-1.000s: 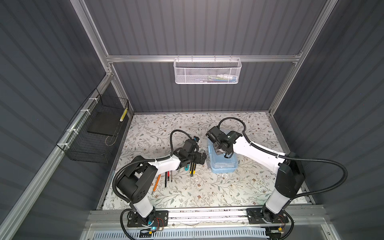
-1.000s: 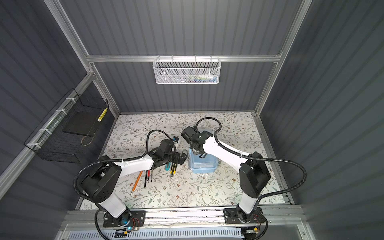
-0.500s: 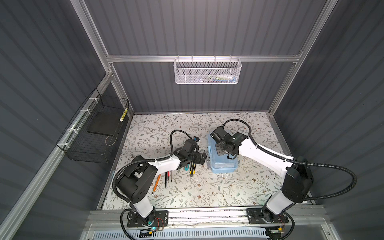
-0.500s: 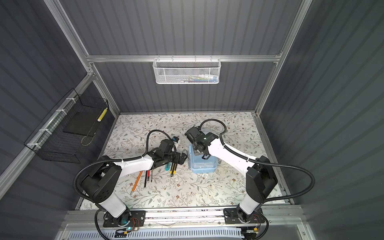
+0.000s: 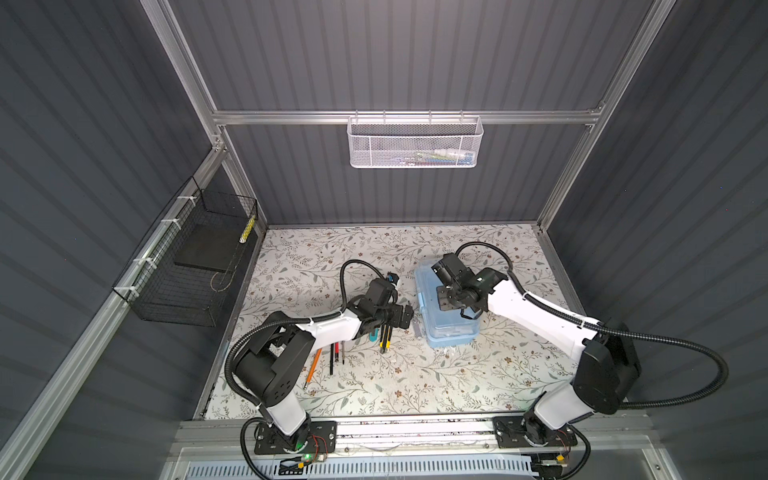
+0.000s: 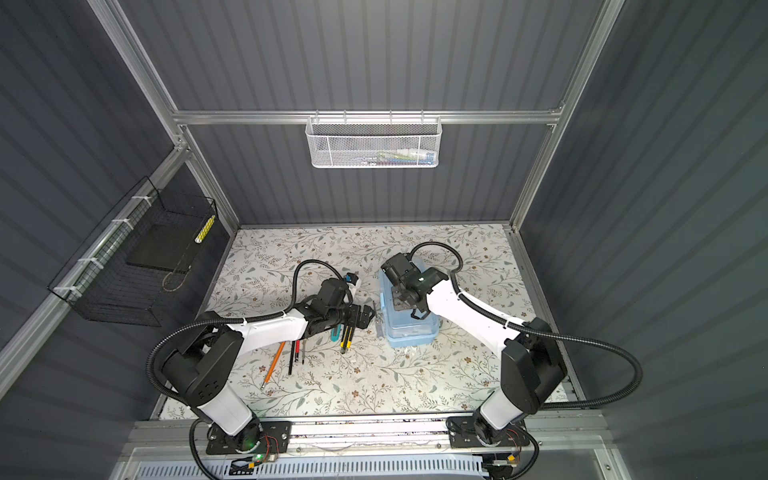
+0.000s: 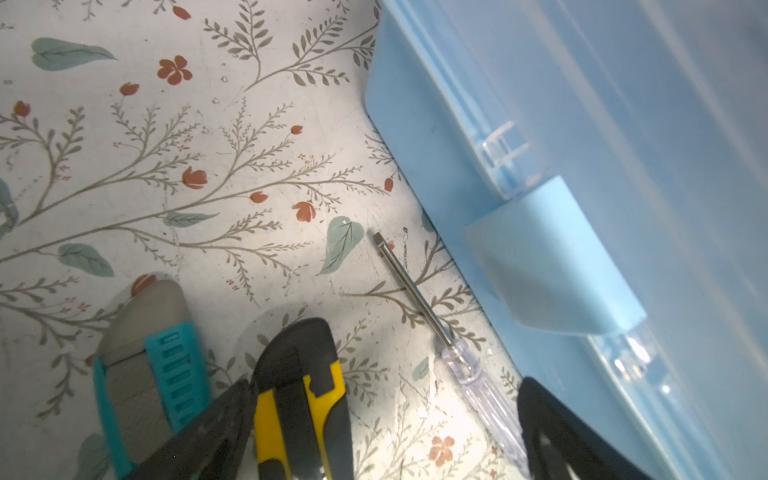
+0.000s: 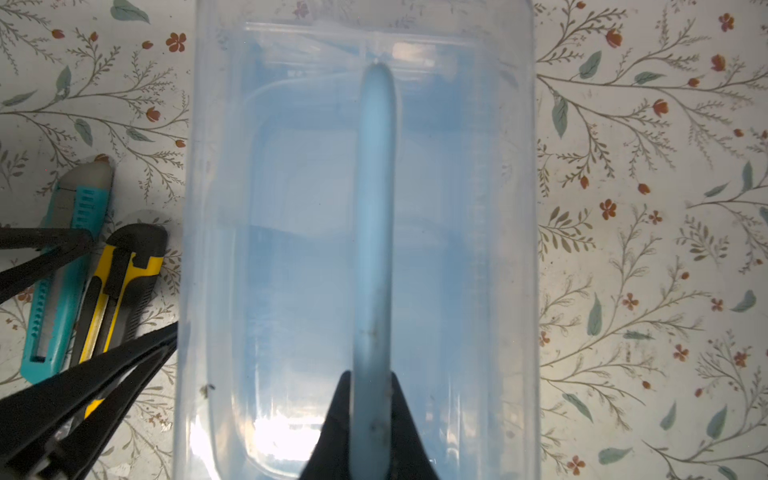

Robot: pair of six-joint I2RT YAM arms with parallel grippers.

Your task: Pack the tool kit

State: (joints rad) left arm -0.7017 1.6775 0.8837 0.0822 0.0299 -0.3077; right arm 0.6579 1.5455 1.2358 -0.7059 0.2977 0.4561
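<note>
Pinches the blue handle (image 8: 374,208) of the light-blue box (image 5: 451,332) with the right claw (image 8: 370,380), jaws drawn narrow, one black finger (image 8: 332,428) on each side of the bar, close to one of its ends. Finds the box on the flowered table (image 5: 415,386), right of the middle in both top views, long side running toward the back wall, clear lid on top; too hazy through the lid to tell what lies inside. Holds the left claw (image 7: 384,384) wide and empty, low over the table just beside the box's left wall. Frames between those spread fingers a clear-handled screwdriver (image 7: 415,291), flat on the table along the foot of the box, handle end close to one finger (image 7: 552,428); cannot tell whether touching. Shows by the other finger a yellow-and-black knife (image 7: 299,399) and, next to it, a teal-and-grey knife (image 7: 153,365), side by side and well clear of the box. Finds farther left, partly under the left arm, a few thin red and black tools (image 5: 334,357) and an orange pencil (image 5: 313,365), all loose on the table. Hangs a white mesh basket (image 5: 411,145) on the back wall and a black wire basket (image 5: 187,266) on the left wall, both well apart from the claws
</note>
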